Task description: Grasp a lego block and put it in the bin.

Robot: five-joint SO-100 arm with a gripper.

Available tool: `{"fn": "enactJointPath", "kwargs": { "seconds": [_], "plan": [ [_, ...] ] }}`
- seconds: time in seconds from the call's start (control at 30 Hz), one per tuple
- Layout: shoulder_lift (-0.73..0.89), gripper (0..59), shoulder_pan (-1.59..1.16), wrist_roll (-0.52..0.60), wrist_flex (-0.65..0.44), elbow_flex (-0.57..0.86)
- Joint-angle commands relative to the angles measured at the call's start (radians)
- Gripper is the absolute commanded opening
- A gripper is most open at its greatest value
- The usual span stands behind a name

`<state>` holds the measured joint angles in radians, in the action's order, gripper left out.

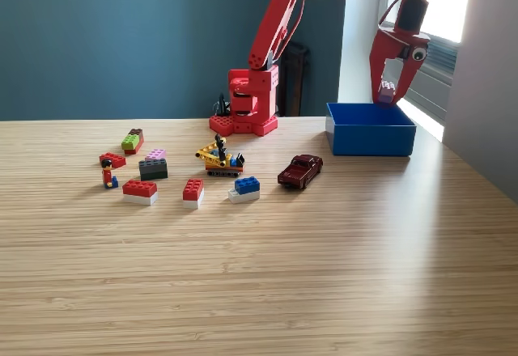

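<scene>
We see the red plastic arm (275, 24) rising from its base at the desk's far edge, its upper link running level toward the exterior view's right, the wrist bent downward. Its red claw (388, 91) hangs above the low-walled rectangular blue plastic bin (371, 139) near the far right corner, pinching a small pale pink-and-white studded lego block (388, 91) just over the rim. The light wooden desk (259, 275) shows fine lengthwise grain. Toward its far left side lie loose studded bricks: a red-on-white brick (140, 191), a dark grey brick with a pink one behind it, a blue-on-white brick (244, 188). A glossy dark red toy car (300, 171) sits near the middle.
</scene>
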<state>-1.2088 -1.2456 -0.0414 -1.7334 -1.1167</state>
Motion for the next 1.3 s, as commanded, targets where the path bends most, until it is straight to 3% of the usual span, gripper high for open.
{"fn": "enactJointPath", "kwargs": {
  "seconds": [0.03, 0.17, 0.3, 0.37, 0.43, 0.53, 0.87, 1.1, 1.3],
  "plan": [
    [-0.035, 0.0, -0.046, -0.015, -0.048, -0.028],
    [-0.035, 0.6, -0.043, -0.055, -0.048, -0.006],
    [-0.035, 26.3, -0.041, -0.083, -0.048, 0.002],
    [-0.035, 31.5, -0.041, -0.087, -0.048, -0.003],
    [-0.035, 33.0, -0.041, -0.087, -0.048, -0.005],
    [-0.035, 29.7, -0.040, -0.083, -0.048, 0.018],
    [-0.035, 0.1, 0.253, 0.066, -0.044, 0.264],
    [-0.035, 0.1, 0.635, 0.138, -0.043, 0.402],
    [-0.035, 0.1, 0.899, 0.141, -0.043, 0.362]
  ]
}}
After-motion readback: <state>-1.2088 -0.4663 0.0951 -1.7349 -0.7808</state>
